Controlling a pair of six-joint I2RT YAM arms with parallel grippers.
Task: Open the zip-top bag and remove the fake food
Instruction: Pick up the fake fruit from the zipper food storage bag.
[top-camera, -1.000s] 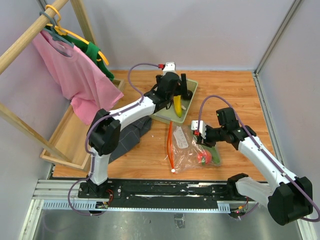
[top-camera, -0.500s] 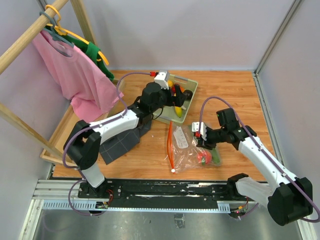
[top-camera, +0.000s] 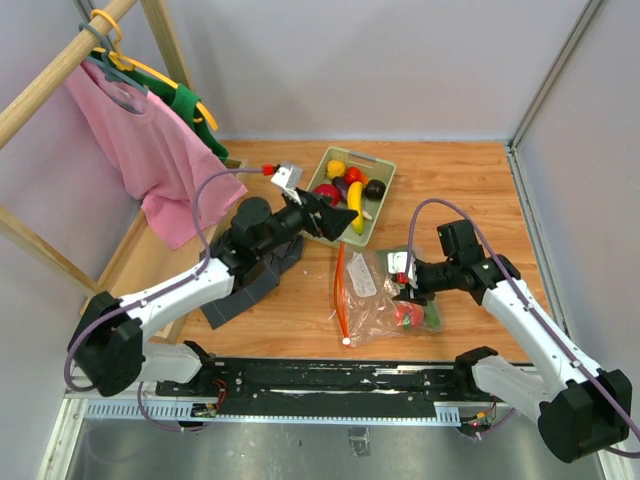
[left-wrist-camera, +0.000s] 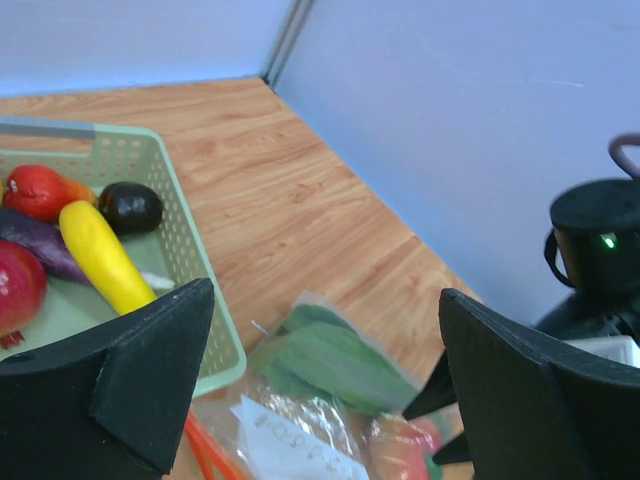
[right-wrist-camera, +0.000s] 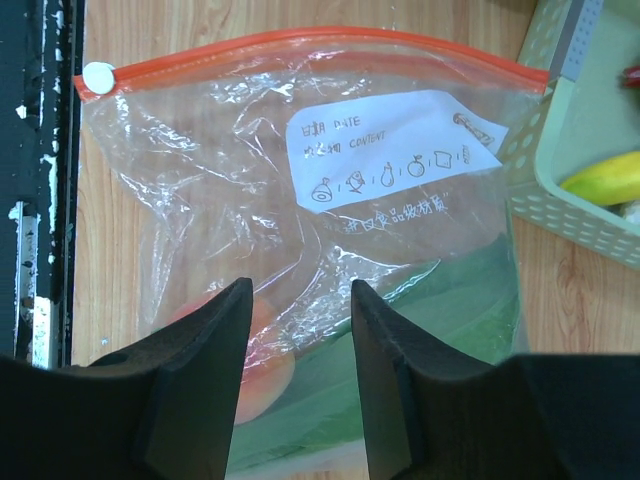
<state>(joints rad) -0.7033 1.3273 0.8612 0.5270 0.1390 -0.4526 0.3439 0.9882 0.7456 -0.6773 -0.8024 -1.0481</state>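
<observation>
The zip-top bag (top-camera: 372, 292) lies flat on the table in front of the pale green tray (top-camera: 386, 172); its orange-red zip strip (top-camera: 341, 295) faces left. Inside it show a red round piece (top-camera: 405, 315) and a long green leafy piece (top-camera: 431, 312). My right gripper (top-camera: 408, 281) hovers over the bag's right end, open, with the bag (right-wrist-camera: 300, 180), red piece (right-wrist-camera: 268, 365) and leaf (right-wrist-camera: 430, 320) below its jaws (right-wrist-camera: 300, 290). My left gripper (top-camera: 335, 216) is wide open and empty beside the tray's left side (left-wrist-camera: 325, 300). The banana (left-wrist-camera: 100, 255) lies in the tray among other fruits.
A dark grey cloth (top-camera: 250, 280) lies under the left arm. A wooden rack with a pink shirt (top-camera: 140, 150) and hangers stands at the left over a shallow wooden box (top-camera: 130, 275). Walls close the back and right sides.
My left gripper has drawn back from over the tray toward the left and near side, leaving the banana in the tray. The right gripper has stayed over the bag.
</observation>
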